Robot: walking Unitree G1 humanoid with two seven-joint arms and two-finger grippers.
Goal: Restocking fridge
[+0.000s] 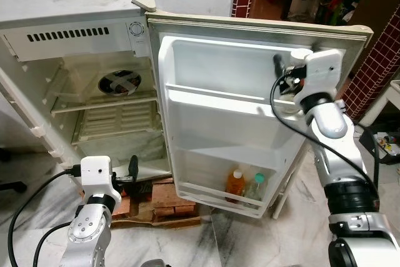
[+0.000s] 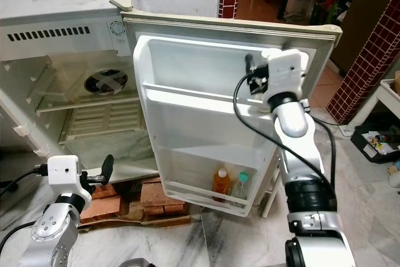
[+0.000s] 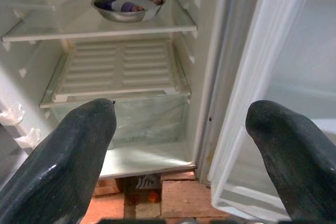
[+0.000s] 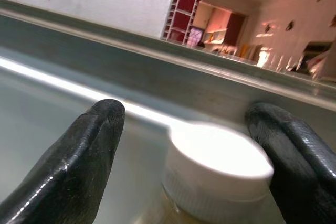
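The small fridge stands open, its door swung wide to the right. My right gripper is raised at the door's upper shelf. It is open around a white-capped bottle; one finger is near the cap and the other stands apart. The cap pokes up beside the wrist. An orange drink bottle and a clear bottle with a green cap stand in the door's bottom shelf. My left gripper is held low before the fridge body, open and empty.
A steel bowl sits on the fridge's upper inner shelf, with a white slatted shelf and a crisper below. The fridge rests on red bricks. Marble floor lies in front, and a red tiled pillar stands at the right.
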